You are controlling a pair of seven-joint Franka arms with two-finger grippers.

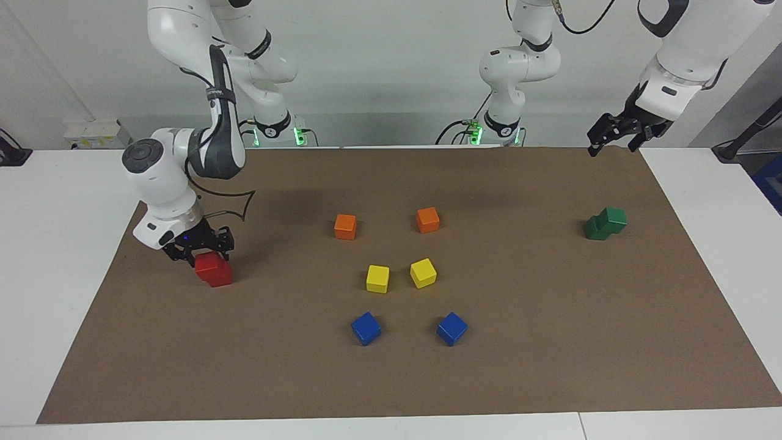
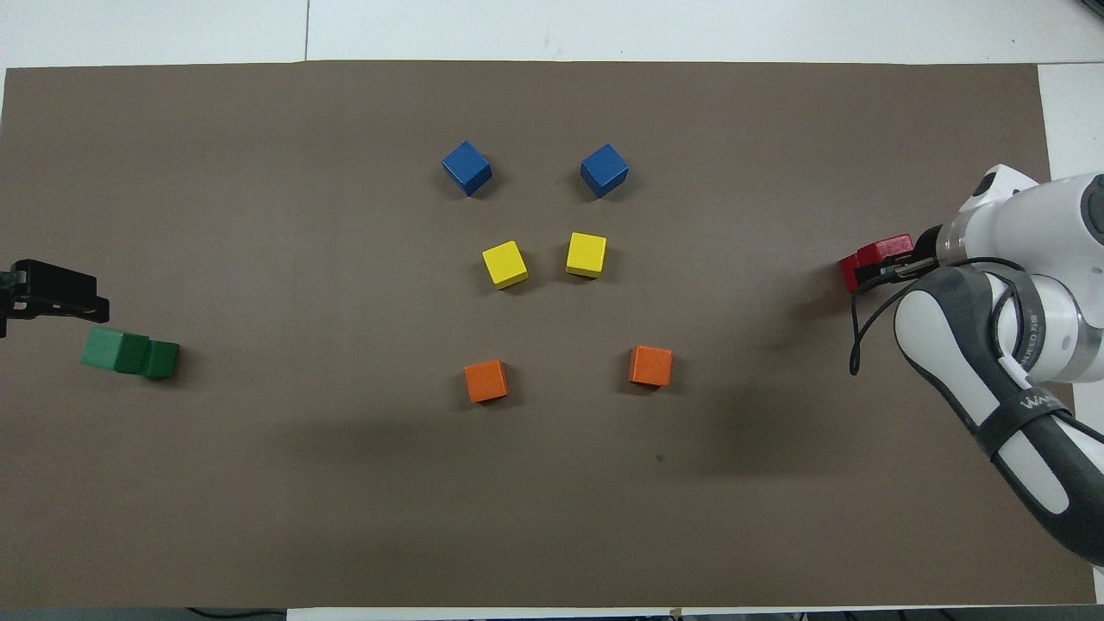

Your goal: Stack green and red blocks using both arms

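Observation:
Two red blocks [image 1: 213, 269] sit one on the other at the right arm's end of the mat; in the overhead view [image 2: 873, 257] the arm partly hides them. My right gripper [image 1: 201, 250] is low, right at the top red block, and shows in the overhead view too [image 2: 895, 267]. Two green blocks [image 1: 605, 223] stand stacked with the top one offset, at the left arm's end; they also show from overhead [image 2: 129, 352]. My left gripper [image 1: 622, 135] is open and empty, raised over the mat's edge near the green stack [image 2: 53, 290].
Two orange cubes [image 1: 345, 227] [image 1: 427, 220], two yellow cubes [image 1: 377, 278] [image 1: 423, 272] and two blue cubes [image 1: 366, 328] [image 1: 451, 328] lie in pairs mid-mat. The brown mat [image 1: 550, 342] covers the white table.

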